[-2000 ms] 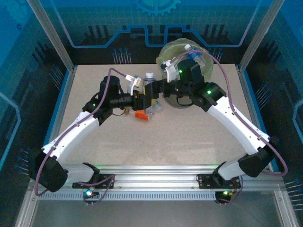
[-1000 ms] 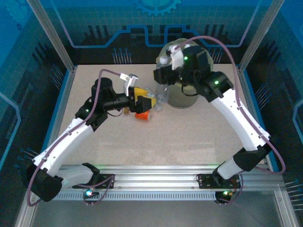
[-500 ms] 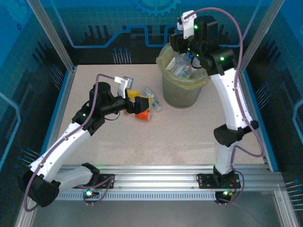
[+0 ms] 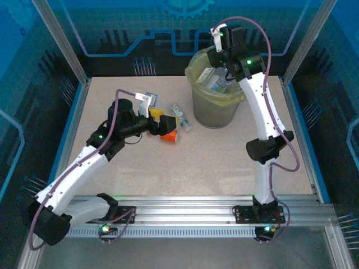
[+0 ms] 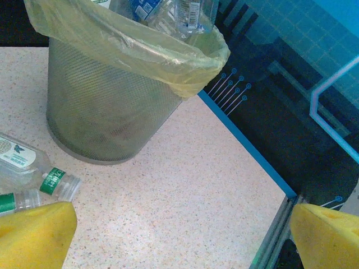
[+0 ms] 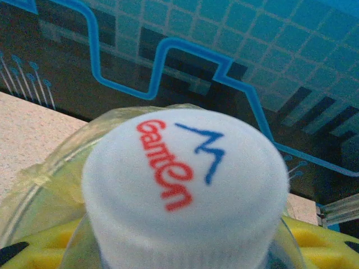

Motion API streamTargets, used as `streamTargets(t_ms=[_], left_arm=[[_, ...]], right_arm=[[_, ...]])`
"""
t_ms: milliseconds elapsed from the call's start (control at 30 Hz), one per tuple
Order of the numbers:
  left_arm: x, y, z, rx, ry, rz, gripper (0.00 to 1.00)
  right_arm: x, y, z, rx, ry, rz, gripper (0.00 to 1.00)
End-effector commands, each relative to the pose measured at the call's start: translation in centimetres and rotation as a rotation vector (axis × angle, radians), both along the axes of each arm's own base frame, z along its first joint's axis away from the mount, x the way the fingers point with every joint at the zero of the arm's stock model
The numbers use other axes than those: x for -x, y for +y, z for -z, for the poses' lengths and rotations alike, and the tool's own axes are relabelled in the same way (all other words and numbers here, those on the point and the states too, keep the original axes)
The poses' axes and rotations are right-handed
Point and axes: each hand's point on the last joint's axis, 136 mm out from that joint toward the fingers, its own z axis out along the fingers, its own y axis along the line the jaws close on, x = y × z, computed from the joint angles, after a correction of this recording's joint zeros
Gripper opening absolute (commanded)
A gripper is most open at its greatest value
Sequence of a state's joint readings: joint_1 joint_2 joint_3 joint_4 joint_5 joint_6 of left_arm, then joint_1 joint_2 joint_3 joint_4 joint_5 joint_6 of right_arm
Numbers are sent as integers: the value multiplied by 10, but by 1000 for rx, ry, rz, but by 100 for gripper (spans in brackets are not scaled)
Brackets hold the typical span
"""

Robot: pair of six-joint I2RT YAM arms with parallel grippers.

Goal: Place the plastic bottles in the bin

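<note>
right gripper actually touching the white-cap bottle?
Touching. Right wrist view: the white-cap bottle sits wedged in the right gripper, with the yellow pads pressed against its shoulders on both sides.

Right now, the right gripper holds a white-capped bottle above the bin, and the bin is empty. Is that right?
Not quite: the bin is not empty. The left wrist view shows several bottles inside it, above the rim of the bag. The rest is right: the right gripper holds the white-capped bottle above the bin.
</note>
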State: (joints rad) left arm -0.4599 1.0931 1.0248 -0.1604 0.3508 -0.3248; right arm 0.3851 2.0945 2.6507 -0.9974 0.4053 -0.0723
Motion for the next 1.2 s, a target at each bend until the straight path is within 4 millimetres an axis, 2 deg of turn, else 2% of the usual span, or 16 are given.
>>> streamTargets(t_ms=[0,133,333,533,600,700,867,1167], left_arm=[[-5,4,10,-4,33,-30,99],[-7,5,12,1,44,-39,99],[-9,9,13,9,57,-54,99],[-11,11,14,16,68,-63,99],[-11,12,14,16,69,-65,99],[-11,13,15,14,72,-69,99],[-14,18,18,12,83,-95,99],[-26,41,41,-27,176,-244,99]], right_arm=[[-9,-14,28,80,66,50,55],[-15,-19,49,119,112,59,57],[-24,-22,76,158,170,64,66],[-31,-21,95,173,205,68,92],[-32,-20,97,166,210,65,96],[-29,-16,89,132,198,57,99],[-17,-10,61,45,160,23,100],[30,1,1,-132,100,-46,100]])
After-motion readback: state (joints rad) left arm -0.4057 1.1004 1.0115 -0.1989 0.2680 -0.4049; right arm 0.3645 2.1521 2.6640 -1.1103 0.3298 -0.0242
